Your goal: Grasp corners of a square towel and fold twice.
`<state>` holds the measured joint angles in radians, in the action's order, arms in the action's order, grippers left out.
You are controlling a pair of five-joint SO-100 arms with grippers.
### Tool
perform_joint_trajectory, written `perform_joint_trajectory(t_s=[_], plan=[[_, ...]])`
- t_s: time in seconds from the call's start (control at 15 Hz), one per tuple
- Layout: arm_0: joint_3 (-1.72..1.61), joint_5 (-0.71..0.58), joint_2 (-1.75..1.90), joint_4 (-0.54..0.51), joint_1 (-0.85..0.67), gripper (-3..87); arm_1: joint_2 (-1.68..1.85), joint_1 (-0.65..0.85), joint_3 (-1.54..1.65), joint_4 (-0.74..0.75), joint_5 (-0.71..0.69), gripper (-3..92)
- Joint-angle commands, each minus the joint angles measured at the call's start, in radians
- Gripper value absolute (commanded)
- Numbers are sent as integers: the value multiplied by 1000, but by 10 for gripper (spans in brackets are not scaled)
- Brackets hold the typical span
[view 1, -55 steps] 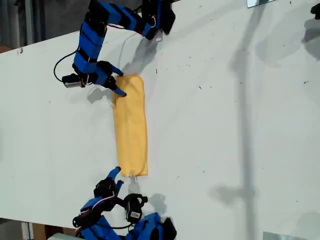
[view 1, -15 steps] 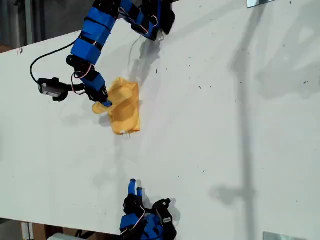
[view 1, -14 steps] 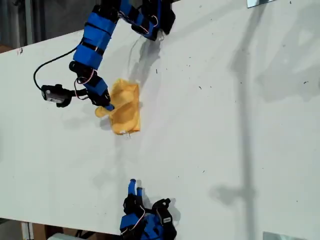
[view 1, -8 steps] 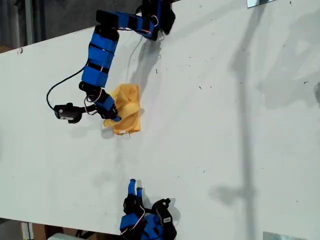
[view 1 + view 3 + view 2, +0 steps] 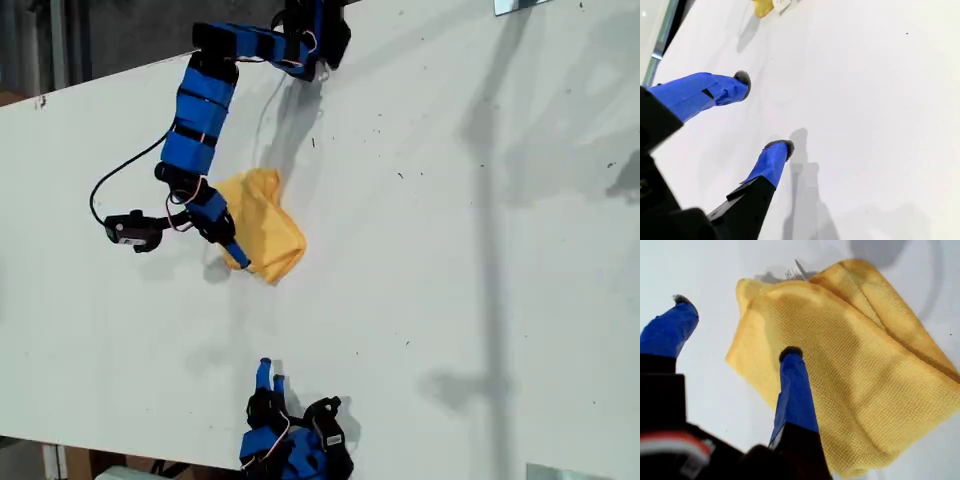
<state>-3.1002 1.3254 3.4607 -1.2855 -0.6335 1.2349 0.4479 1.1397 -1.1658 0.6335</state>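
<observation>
The towel (image 5: 265,224) lies bunched on the bench (image 5: 450,250), toward the exterior view's left and upper half, with its small tag (image 5: 796,273) at the edge farthest from my first gripper (image 5: 232,250). My first gripper is at the towel's edge on the exterior view's left, one of its fingers (image 5: 795,390) over the cloth and the other beside it above bare bench. My second gripper (image 5: 268,374) sits near the exterior view's bottom edge, well apart from the towel, over bare bench.
</observation>
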Motion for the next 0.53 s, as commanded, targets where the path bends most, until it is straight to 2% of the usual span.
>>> perform_joint_trajectory(t_s=[0.0, 0.13, 0.27, 0.47], plan=[[-3, 5, 6, 17, -11, 230, 204, 61, 9, -71, 2, 343], [-3, 5, 6, 17, -11, 230, 472, 135, 304, -103, 83, 336], [-3, 3, 6, 17, -14, 230, 884, 181, 676, -97, 183, 344], [-3, 3, 6, 14, -11, 229, 1503, 147, 1147, -69, 345, 353]])
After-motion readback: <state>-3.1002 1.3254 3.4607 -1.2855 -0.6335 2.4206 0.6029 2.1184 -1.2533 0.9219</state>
